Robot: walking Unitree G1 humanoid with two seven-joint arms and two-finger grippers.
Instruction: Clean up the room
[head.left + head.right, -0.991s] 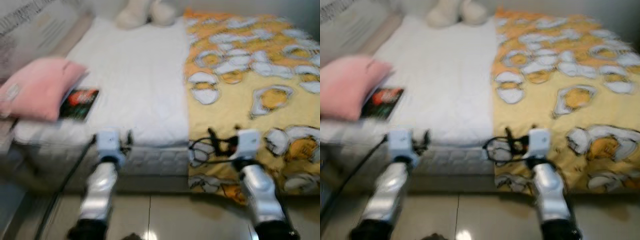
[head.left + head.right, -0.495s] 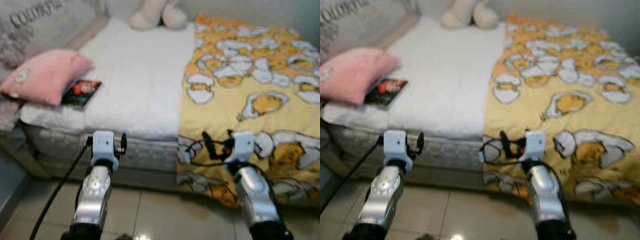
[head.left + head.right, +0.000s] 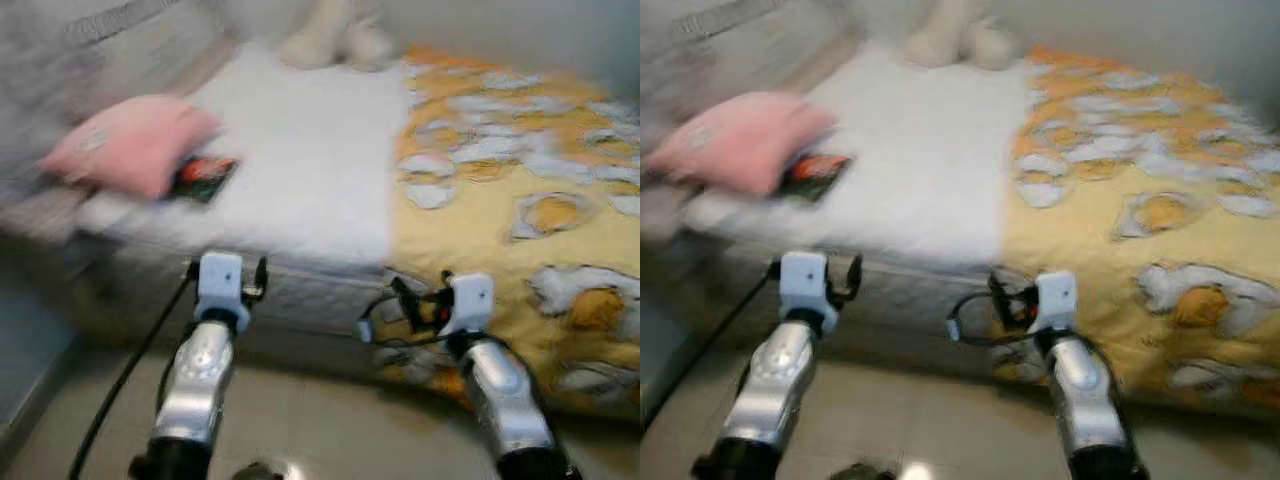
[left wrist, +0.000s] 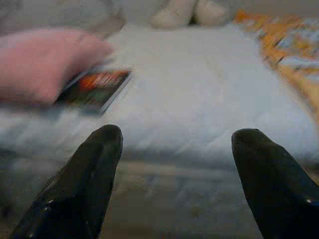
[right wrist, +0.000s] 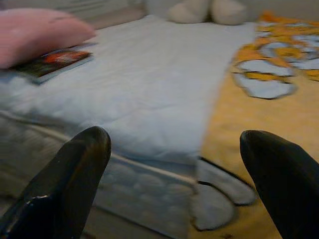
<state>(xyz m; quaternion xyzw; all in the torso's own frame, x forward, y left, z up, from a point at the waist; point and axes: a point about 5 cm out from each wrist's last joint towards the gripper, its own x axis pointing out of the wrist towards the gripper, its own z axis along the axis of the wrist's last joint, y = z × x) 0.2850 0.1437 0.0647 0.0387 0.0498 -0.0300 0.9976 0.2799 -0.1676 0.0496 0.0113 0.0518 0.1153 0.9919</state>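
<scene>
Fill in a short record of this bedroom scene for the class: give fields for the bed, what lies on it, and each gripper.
bed: white sheet, yellow patterned blanket on its right half
pillow: pink, left side of bed
book: beside the pillow, partly under it
soft toy: far end of bed
left gripper: open, empty, before the bed edge
right gripper: open, empty

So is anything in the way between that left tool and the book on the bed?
Nothing visible blocks it. The left tool is open, short of the bed's edge, with bare white sheet leading to the book, which is partly tucked under the pink pillow.
</scene>
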